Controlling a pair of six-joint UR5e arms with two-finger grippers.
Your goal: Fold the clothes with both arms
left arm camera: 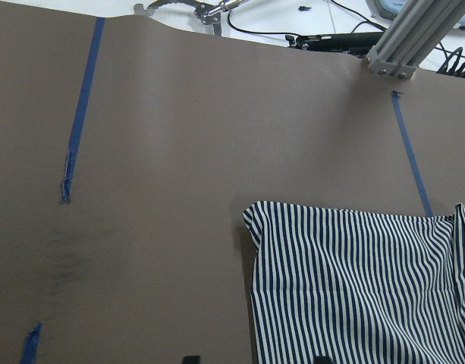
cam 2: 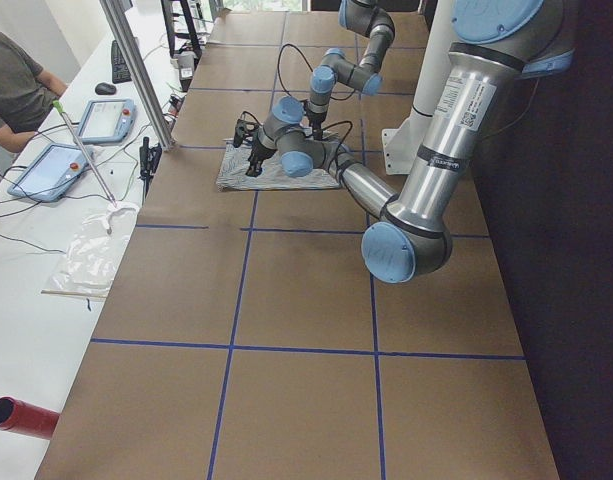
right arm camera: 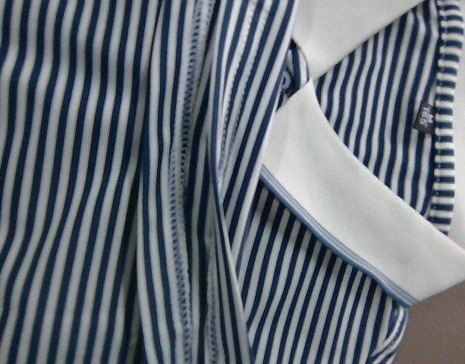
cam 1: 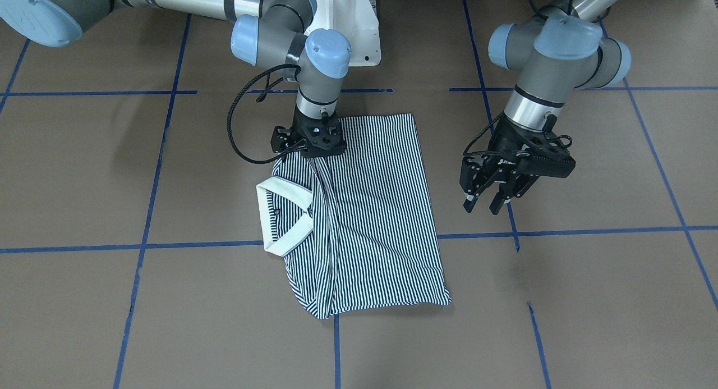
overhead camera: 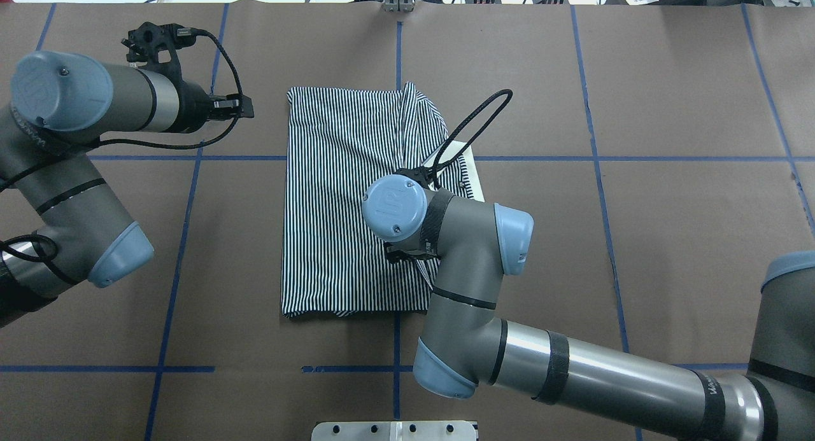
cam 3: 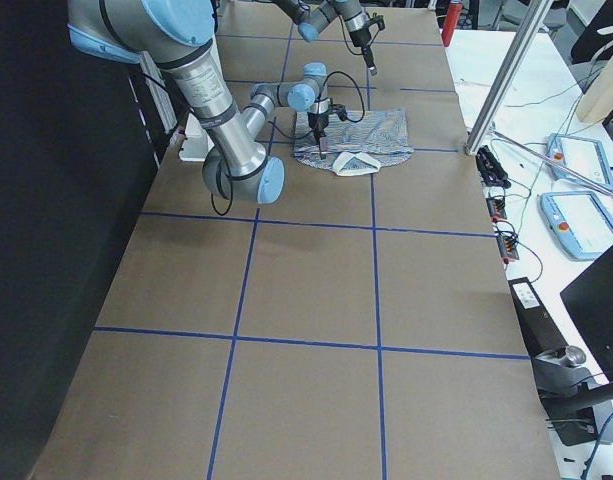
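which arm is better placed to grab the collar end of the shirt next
Right, probably. The right gripper is down on the shirt right beside the collar, while the left gripper hangs open over the table, off the shirt's opposite side.

A brown paper-covered table (overhead camera: 668, 237) is crossed by blue tape lines (overhead camera: 637, 158); alongside, a white bench (cam 2: 16, 300) carries blue-framed tablets (cam 2: 106, 120).

Brown worktop (cam 1: 84, 170) gridded with blue tape lines (cam 1: 196, 245), carrying 1 folded polo shirt (cam 1: 376, 209).
The striped shirt lies about midway between the robot's edge and the operators' edge, its cream collar (cam 1: 283, 218) toward the worktop's end on the robot's right.
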